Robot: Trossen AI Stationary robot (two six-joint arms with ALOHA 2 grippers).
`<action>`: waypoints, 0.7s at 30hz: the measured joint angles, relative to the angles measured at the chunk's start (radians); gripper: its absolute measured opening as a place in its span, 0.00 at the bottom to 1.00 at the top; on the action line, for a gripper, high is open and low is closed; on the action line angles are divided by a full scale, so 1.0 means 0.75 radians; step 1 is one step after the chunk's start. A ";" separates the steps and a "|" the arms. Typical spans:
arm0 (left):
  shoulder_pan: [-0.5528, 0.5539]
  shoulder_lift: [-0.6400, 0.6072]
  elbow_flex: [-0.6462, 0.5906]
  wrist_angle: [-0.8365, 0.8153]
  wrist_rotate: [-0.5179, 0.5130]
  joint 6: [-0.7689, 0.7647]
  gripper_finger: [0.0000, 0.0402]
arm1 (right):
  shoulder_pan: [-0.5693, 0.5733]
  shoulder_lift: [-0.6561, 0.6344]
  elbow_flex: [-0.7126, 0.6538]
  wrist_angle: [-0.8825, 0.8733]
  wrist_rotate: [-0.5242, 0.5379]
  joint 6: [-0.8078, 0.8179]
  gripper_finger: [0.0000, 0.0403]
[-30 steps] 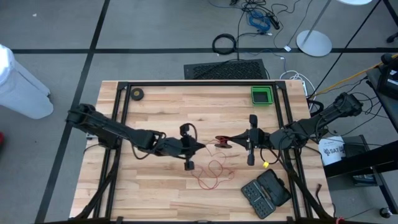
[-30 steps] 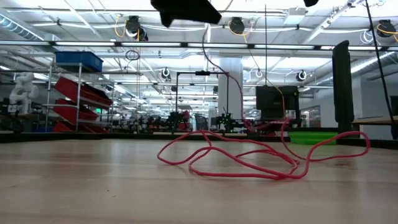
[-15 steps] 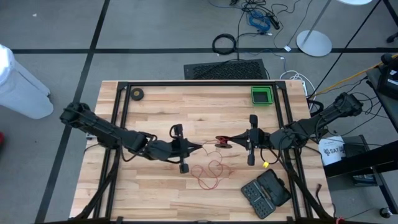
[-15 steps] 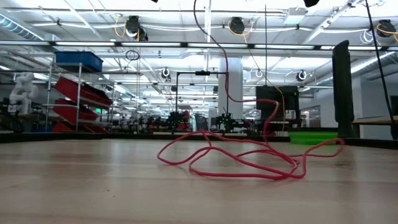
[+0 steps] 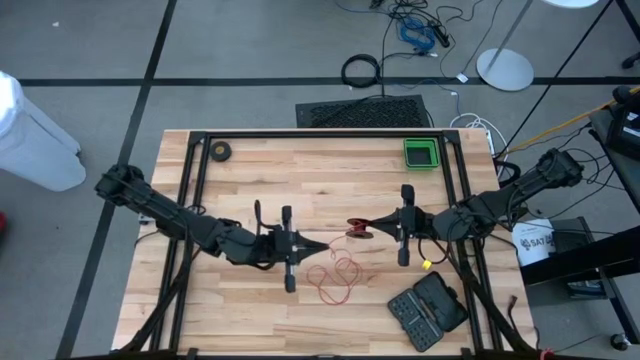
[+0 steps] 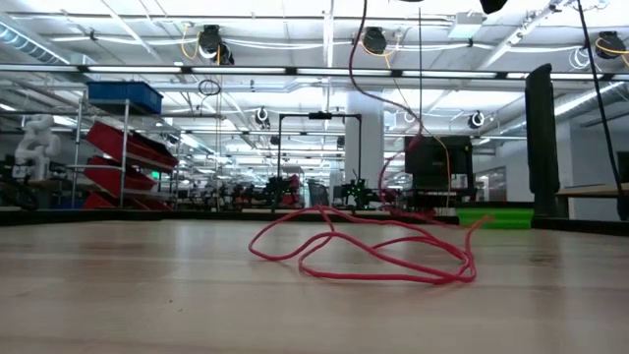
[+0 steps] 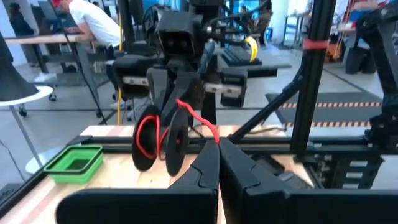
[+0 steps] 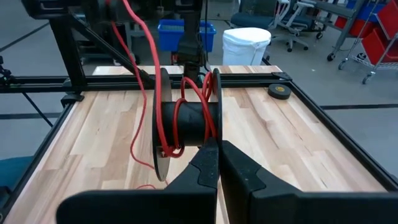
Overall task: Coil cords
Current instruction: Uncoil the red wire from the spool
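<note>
- Left gripper (image 5: 318,245), pinched on the red cord (image 5: 338,272), has pulled back from the reel (image 5: 357,230) — another wrap likely underway.
- Right gripper (image 5: 372,230), clamped on the reel mid-table (slack below has shrunk).

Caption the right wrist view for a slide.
Right gripper shut on the black reel, a few turns of red cord wound around it, above the wooden table.
</note>
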 joint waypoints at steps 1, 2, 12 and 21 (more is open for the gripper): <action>0.000 0.004 0.000 0.009 0.000 0.015 0.00 | 0.000 0.002 0.000 0.000 0.000 0.002 0.00; 0.000 0.010 0.000 0.020 0.000 0.019 0.00 | 0.000 0.004 0.000 0.000 0.000 0.002 0.00; 0.014 0.110 0.000 0.236 0.117 0.030 0.00 | -0.031 0.038 0.000 0.007 0.001 0.002 0.00; 0.104 0.251 0.000 0.268 0.314 -0.047 0.00 | -0.040 0.040 0.000 0.045 0.010 0.002 0.00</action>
